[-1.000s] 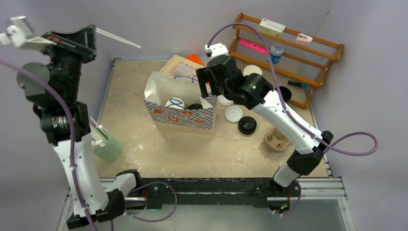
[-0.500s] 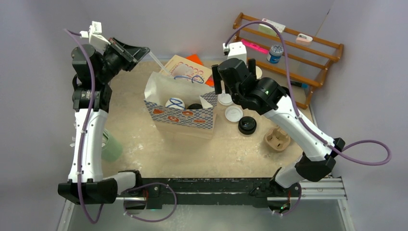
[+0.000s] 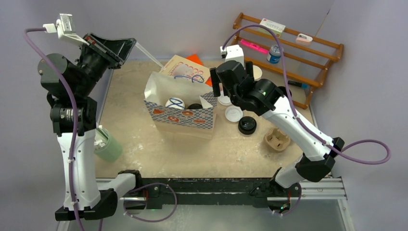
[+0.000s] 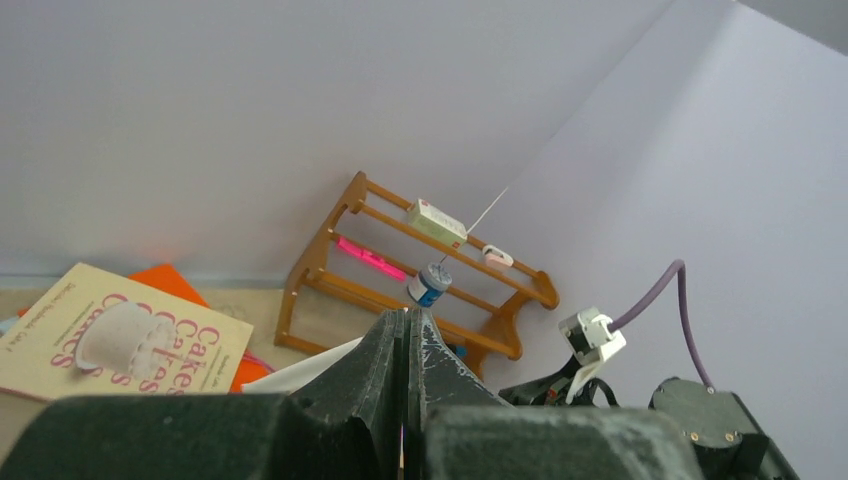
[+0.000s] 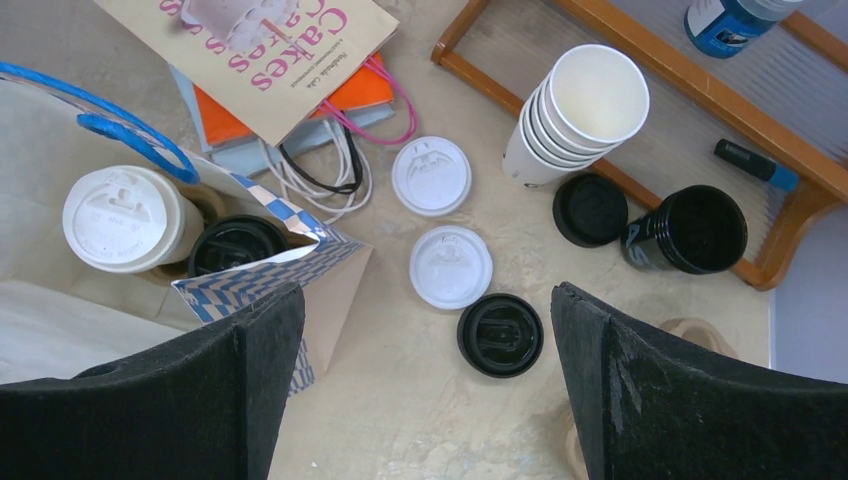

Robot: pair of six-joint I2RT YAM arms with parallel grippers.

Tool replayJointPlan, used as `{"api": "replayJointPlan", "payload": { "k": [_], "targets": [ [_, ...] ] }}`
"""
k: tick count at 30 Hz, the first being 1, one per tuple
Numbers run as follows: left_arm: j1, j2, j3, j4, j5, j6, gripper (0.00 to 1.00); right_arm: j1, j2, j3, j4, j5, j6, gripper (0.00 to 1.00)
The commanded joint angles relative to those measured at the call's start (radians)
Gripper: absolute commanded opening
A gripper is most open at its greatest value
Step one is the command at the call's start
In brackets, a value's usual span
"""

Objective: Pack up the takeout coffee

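Coffee cups (image 5: 122,218) sit in the bag (image 5: 300,265) left of the open right claw (image 5: 425,295); left claw (image 4: 407,320) pinches a thin stick (image 3: 149,54), maybe packed next

Robot lab, plain walls (image 3: 183,24), mounting rail (image 3: 216,186)

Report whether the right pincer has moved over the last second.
Yes. In the top view the right pincer has shifted right, off the paper bag's right edge and toward the wooden rack.
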Motion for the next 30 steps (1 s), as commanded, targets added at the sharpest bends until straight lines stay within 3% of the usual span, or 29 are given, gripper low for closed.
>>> {"api": "replayJointPlan", "payload": {
  "k": [1,5,9,14,21,27,30],
  "targets": [
    [-0.003,-0.009,0.079,-0.134,0.055,0.109,0.00,-0.002,-0.015,0.008,0.030,-0.001,-0.004,0.94],
    [-0.003,0.019,0.141,-0.251,0.116,0.161,0.00,-0.001,-0.013,0.007,0.033,-0.004,-0.005,0.94],
    [-0.003,0.006,0.055,-0.265,0.129,0.165,0.00,-0.001,-0.017,0.004,0.034,-0.006,-0.005,0.94],
    [-0.004,-0.049,-0.138,-0.120,0.122,0.085,0.00,-0.002,-0.024,0.006,0.033,0.000,-0.007,0.94],
    [-0.011,-0.088,-0.413,0.181,0.161,-0.165,0.00,-0.001,-0.027,0.004,0.039,0.002,-0.010,0.95],
    [-0.085,-0.032,-0.368,0.240,0.124,-0.206,0.00,-0.001,-0.033,-0.002,0.045,0.001,-0.013,0.95],
    [-0.087,-0.042,-0.407,0.324,0.136,-0.301,0.00,-0.001,-0.034,-0.007,0.047,0.001,-0.013,0.95]
  ]
}}
